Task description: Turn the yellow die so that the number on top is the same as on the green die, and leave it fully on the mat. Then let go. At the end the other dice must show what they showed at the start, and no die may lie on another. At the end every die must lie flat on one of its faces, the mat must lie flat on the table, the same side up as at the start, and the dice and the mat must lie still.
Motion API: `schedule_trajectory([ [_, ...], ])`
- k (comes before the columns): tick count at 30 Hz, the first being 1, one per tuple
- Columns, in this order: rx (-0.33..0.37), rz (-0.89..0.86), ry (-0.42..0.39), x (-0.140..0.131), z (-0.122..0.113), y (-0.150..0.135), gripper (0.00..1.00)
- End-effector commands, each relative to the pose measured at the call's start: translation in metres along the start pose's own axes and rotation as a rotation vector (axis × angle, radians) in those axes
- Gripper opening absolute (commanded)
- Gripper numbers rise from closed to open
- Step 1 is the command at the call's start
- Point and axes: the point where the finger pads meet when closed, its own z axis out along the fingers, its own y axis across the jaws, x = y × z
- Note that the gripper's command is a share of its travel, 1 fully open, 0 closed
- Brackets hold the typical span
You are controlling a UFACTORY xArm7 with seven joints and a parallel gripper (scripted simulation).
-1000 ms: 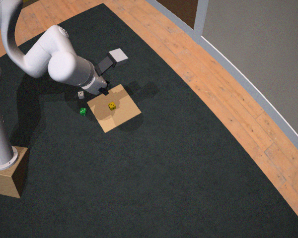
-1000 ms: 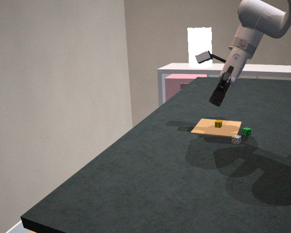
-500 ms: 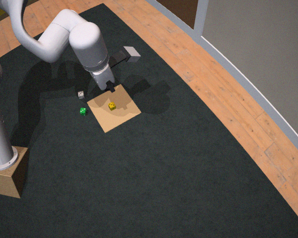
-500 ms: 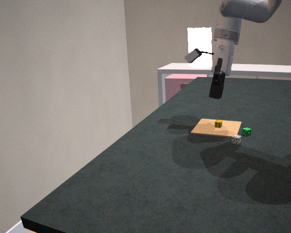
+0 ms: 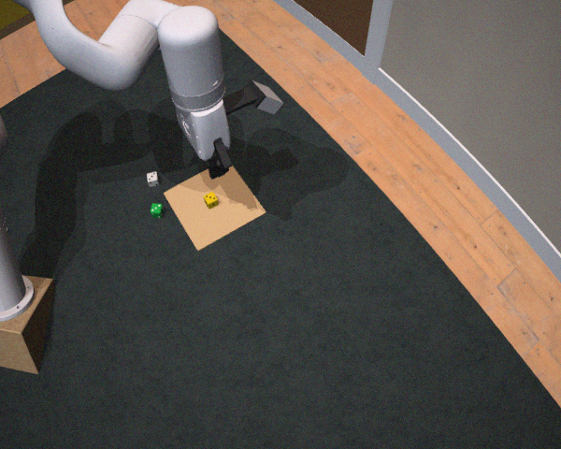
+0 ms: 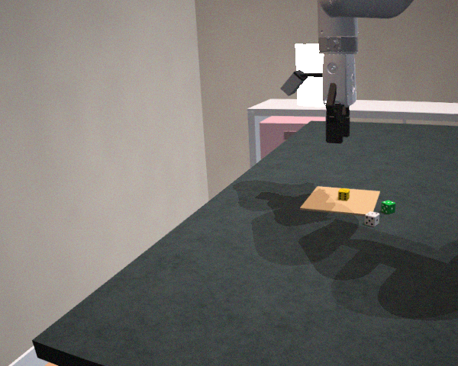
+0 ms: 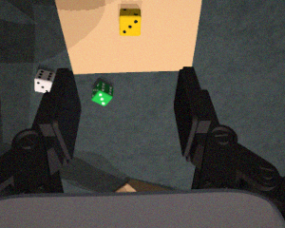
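Hanging vertical high over the mat [image 6: 363, 200], claw [image 6: 336, 136] open, empty.

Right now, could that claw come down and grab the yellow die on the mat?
Probably yes. The gripper hangs open and empty above the table; the yellow die stands alone on the mat, with the green die off the mat.

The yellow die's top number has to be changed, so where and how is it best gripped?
Grip the yellow die across two opposite side faces, coming straight down from above. It lies flat on the mat with open space all round; the green die and white die sit off the mat, well clear. The gripper is open and high above, so probably descend centred first.
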Motion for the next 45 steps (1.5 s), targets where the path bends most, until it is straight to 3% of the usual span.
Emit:
schedule_trajectory([
  [1, -0.009, 0.004, -0.008, 0.002, -0.002, 0.001, 1.0],
  [13, -0.009, 0.004, -0.008, 0.002, -0.005, 0.001, 1.0],
  [32, -0.009, 0.004, -0.008, 0.002, -0.051, 0.001, 1.0],
  [45, -0.009, 0.004, -0.008, 0.002, -0.055, 0.001, 1.0],
])
